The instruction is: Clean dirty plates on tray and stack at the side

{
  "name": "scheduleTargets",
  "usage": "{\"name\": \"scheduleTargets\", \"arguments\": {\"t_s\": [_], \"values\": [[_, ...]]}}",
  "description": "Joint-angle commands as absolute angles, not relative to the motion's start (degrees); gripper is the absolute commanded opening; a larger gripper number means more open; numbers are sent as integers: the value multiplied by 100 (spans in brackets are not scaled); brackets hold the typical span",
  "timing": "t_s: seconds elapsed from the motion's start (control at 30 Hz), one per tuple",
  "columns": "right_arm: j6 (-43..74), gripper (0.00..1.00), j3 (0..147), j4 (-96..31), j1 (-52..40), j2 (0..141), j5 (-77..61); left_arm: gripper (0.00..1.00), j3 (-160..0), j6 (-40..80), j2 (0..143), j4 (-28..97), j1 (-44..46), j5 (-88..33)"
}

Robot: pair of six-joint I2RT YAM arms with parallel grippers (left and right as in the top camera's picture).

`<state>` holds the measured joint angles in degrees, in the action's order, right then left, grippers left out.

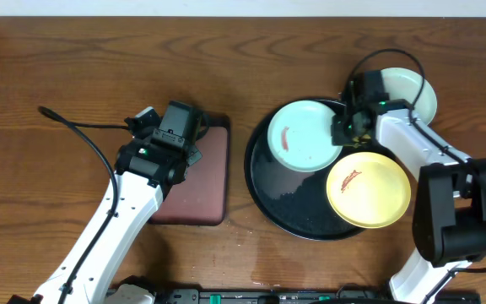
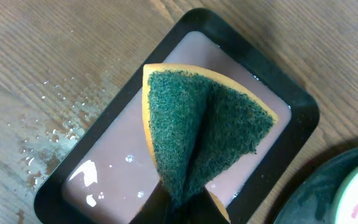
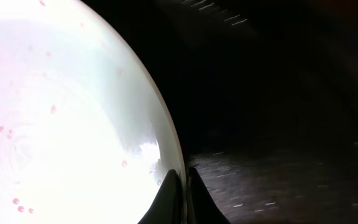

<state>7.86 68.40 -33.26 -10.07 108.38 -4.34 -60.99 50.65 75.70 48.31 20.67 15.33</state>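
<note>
**Item: plate-cleaning station, mid-task**

- Black tray point(image 1: 289, 203): round and glossy, right of centre on the worktop point(image 1: 99, 51). It carries two plates.
- Mint plate point(image 1: 302, 135): on the far-left part of the tray, with a reddish smear on its face.
- Yellow plate point(image 1: 368, 190): at the tray's near-right edge, overhanging the rim. It is also smeared.
- Second mint plate point(image 1: 412, 91): off the tray on the bare worktop, far right, partly behind the right arm. No smear is visible on it.
- Right pincer point(image 3: 180, 183): closed narrow on the right-hand rim of the mint plate on the tray.
- Left pincer point(image 2: 179, 208): clamped on a folded sponge point(image 2: 197, 130), green scouring face outward. It hangs over the maroon tray point(image 2: 303, 109), which is wet with a thin pool of liquid.
- Droplets point(image 2: 55, 124): scattered on the wood left of the maroon tray.

**Step in hand (judged):** one plate looks finished and set aside. The smeared mint plate is gripped for wiping, and the sponge is well apart from it.

**Next move calls for:** holding the rim firmly, carrying the sponge right to the smear, and scrubbing without levering the plate out of the thin edge grip.
</note>
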Motion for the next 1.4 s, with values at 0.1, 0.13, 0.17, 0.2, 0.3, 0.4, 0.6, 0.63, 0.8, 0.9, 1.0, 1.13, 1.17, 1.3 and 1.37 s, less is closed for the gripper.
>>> {"name": "scheduleTargets", "arguments": {"t_s": [0.1, 0.13, 0.17, 0.2, 0.3, 0.4, 0.6, 0.63, 0.8, 0.9, 1.0, 1.13, 1.17, 1.3, 1.37], "values": [[309, 1, 6814, -3588, -1492, 10888, -600, 8, -6020, 4762, 7601, 4735, 2043, 1590], [309, 1, 6814, -3645, -1542, 10888, -604, 8, -6020, 4759, 7603, 4724, 2043, 1562], [309, 1, 6814, -3693, -1579, 10888, -602, 8, -6020, 4762, 7609, 4720, 2043, 1522], [311, 1, 6814, -3723, -1605, 10888, -580, 8, -6020, 4759, 7623, 4718, 2043, 1461], [314, 1, 6814, -3800, -1627, 10888, -449, 7, -6020, 4558, 7712, 4641, 2043, 1129], [314, 1, 6812, -3861, -1592, 10888, -346, 8, -6020, 4136, 7883, 4401, 2051, 576], [311, 1, 6757, -3966, -1597, 10888, -346, 7, -6020, 3548, 8390, 3691, 2209, -602], [309, 1, 6744, -3964, -1599, 10888, -349, 8, -6020, 3533, 8451, 3579, 2246, -718], [314, 1, 6657, -3894, -1612, 10888, -325, 7, -6020, 3870, 8799, 2921, 2602, -1153], [314, 1, 6657, -3830, -1612, 10888, -327, 8, -6020, 4193, 8947, 2517, 2851, -1140], [316, 1, 6657, -3787, -1612, 10888, -327, 7, -6020, 4438, 9105, 2018, 3103, -1140], [327, 1, 6657, -3736, -1612, 10888, -327, 7, -6020, 4954, 9299, 1470, 3395, -1135], [340, 1, 6657, -3728, -1612, 10888, -327, 7, -6020, 5089, 9360, 1315, 3470, -1133], [340, 1, 6657, -3728, -1612, 10888, -327, 7, -6020, 5784, 9717, 902, 3719, -746], [342, 1, 6657, -3728, -1612, 10888, -327, 7, -6020, 6040, 9926, 760, 3800, -558]]}}
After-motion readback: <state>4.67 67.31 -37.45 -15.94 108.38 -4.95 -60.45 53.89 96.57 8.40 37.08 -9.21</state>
